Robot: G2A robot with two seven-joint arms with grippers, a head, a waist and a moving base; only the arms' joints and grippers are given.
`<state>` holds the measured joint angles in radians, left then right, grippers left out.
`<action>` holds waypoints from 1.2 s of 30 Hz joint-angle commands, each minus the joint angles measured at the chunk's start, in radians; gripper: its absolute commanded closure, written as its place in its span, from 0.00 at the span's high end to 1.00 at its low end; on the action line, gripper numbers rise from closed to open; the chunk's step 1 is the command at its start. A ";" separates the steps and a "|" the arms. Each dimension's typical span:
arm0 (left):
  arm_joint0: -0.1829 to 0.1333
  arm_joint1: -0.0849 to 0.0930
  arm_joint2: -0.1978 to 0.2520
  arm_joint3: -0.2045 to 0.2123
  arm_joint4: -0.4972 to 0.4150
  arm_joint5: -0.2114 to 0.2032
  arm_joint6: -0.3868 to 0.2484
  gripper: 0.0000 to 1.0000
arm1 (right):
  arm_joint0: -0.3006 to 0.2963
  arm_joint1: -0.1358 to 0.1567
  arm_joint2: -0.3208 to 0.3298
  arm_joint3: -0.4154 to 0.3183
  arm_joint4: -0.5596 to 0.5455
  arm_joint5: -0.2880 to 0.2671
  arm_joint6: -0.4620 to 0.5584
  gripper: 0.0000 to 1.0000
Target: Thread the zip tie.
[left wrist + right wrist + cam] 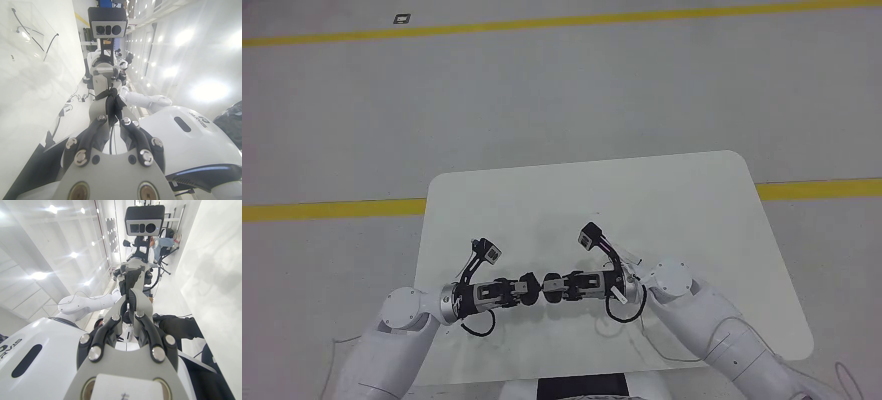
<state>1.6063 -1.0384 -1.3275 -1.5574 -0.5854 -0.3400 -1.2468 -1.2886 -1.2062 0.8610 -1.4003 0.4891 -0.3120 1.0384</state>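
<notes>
Both pairs of jaws are pinched together, left gripper [531,288] seemingly on the zip tie [111,138], tip to tip with right gripper [548,287]; we fear misalignment buckling the tail.

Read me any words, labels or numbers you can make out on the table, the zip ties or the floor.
Table: no text on it.
Zip ties: plain black, no print to be seen.
Floor marker: a small dark tag, too small to read.
</notes>
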 commanded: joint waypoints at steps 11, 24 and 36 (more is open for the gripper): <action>0.000 0.000 0.000 0.000 0.000 0.000 0.000 0.02 | -0.001 0.001 0.002 0.000 -0.003 0.001 -0.004 0.00; 0.000 0.000 0.000 0.000 0.000 0.000 0.000 0.00 | -0.005 0.002 0.004 -0.002 -0.004 -0.004 -0.009 0.00; 0.000 0.000 0.000 0.000 0.000 0.000 0.000 0.00 | -0.013 0.008 0.024 0.003 -0.002 -0.005 -0.016 0.56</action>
<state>1.6063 -1.0384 -1.3275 -1.5574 -0.5854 -0.3400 -1.2468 -1.2997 -1.2000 0.8797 -1.3974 0.4855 -0.3169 1.0216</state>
